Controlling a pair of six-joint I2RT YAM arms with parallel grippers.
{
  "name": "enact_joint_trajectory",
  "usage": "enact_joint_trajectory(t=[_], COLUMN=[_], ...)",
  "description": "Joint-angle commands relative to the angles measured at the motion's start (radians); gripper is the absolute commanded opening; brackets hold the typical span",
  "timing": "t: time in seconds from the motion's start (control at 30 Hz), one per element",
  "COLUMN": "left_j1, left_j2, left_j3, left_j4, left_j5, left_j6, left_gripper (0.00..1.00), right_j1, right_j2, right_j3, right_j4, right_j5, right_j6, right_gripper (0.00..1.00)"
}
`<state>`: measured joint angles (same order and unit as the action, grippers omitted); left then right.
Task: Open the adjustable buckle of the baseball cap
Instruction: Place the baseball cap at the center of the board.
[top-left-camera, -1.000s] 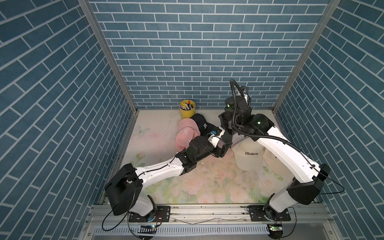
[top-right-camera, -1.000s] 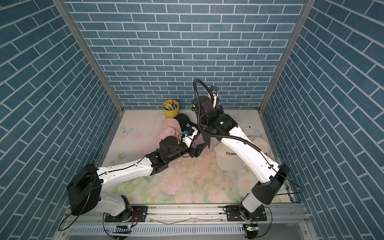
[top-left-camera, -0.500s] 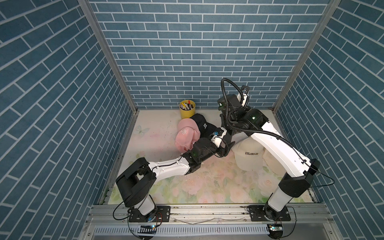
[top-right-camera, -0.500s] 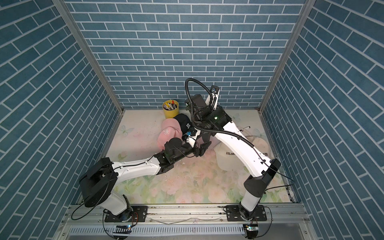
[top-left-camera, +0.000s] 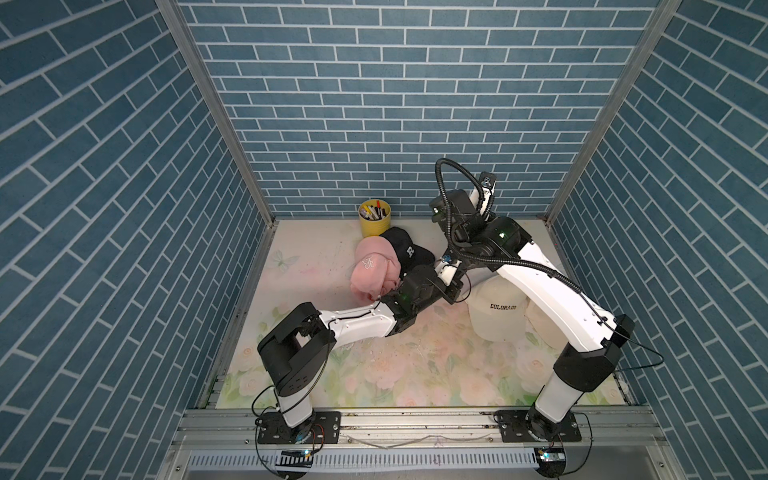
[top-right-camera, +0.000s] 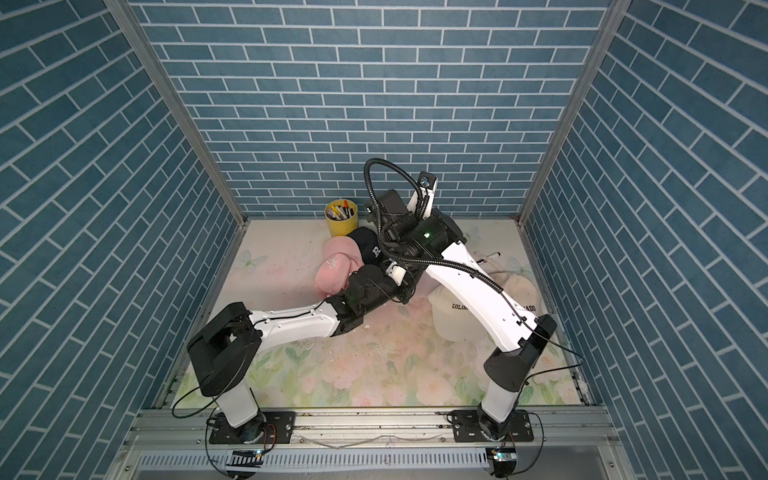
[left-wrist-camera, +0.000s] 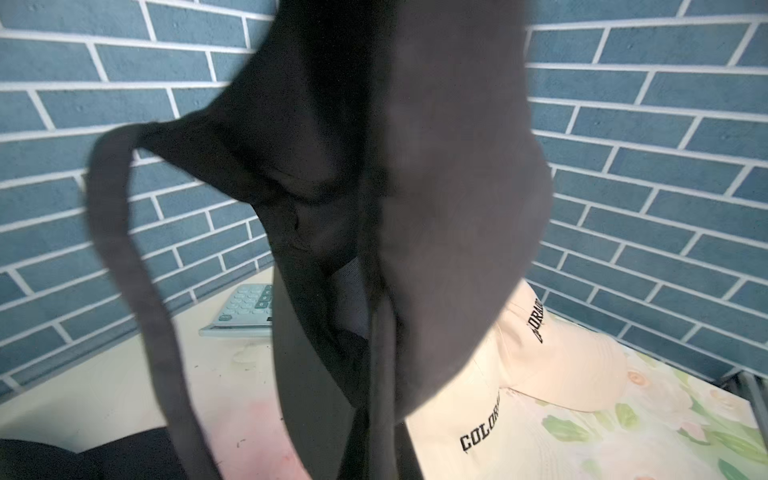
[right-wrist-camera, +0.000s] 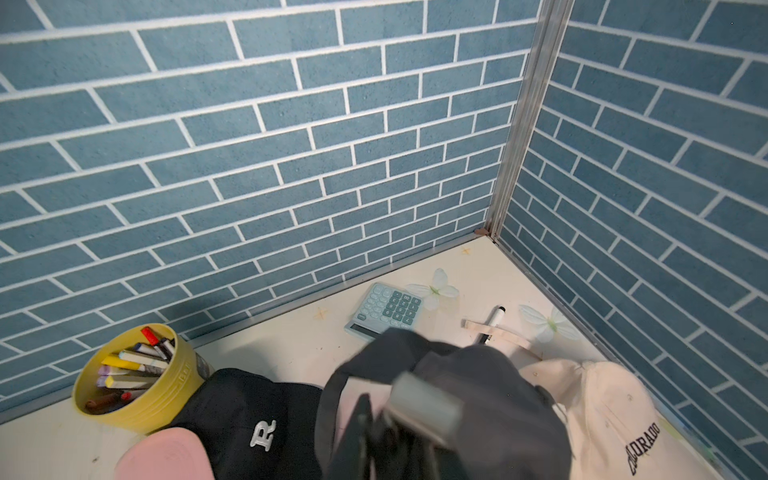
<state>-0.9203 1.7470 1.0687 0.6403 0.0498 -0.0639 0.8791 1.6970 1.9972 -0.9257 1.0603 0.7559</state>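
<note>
Both top views look steeply down over the whole table (top-left-camera: 415, 374). Both wrist cameras, close to the dark grey cap (left-wrist-camera: 436, 187), face the back wall (right-wrist-camera: 291, 166).

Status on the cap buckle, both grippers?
Left gripper shut on dark grey cap, held up. Right gripper blurred at the cap, state unclear. Strap hangs looped, buckle not visible. Cream cap close beside.

1. The dark grey cloth baseball cap (left-wrist-camera: 436, 187) is smeared in my left wrist view, its buckle unreadable.
2. It hides half the pale green plastic calculator (left-wrist-camera: 245, 307).
3. My right gripper (right-wrist-camera: 390, 419) is blurred and cut by the frame edge.
4. In both top views my left gripper (top-left-camera: 454, 291) is too small to read.
</note>
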Motion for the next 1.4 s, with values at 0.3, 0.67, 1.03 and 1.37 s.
enact_joint_trajectory(t=[0.3,0.67,1.03,1.37], left_j1=[0.083,0.147,0.163,0.156], left_j2=[-0.158,0.010,0.344,0.380], left_j3=[-0.274,-0.439,-0.455,-0.541], left_j4=[0.086,0.624,1.220,1.159], left_j5=[0.457,0.542,0.494,0.426], left_j6=[-0.198,-0.728,-1.254,-1.334], left_gripper=[0.00,0.00,0.00,0.21], right_j1=[-0.150,-0.185,-0.186,-0.186], right_j2=[-0.215,-0.295,-0.421,-0.424], right_j3=[-0.347,-0.427,-0.561,-0.601], right_j4=[0.364,0.354,0.281,0.287], right_j5=[-0.191,-0.316,-0.296,-0.331], right_j6=[-0.289,-0.438,-0.374,-0.375], right_gripper=[0.83,0.93,0.93,0.93])
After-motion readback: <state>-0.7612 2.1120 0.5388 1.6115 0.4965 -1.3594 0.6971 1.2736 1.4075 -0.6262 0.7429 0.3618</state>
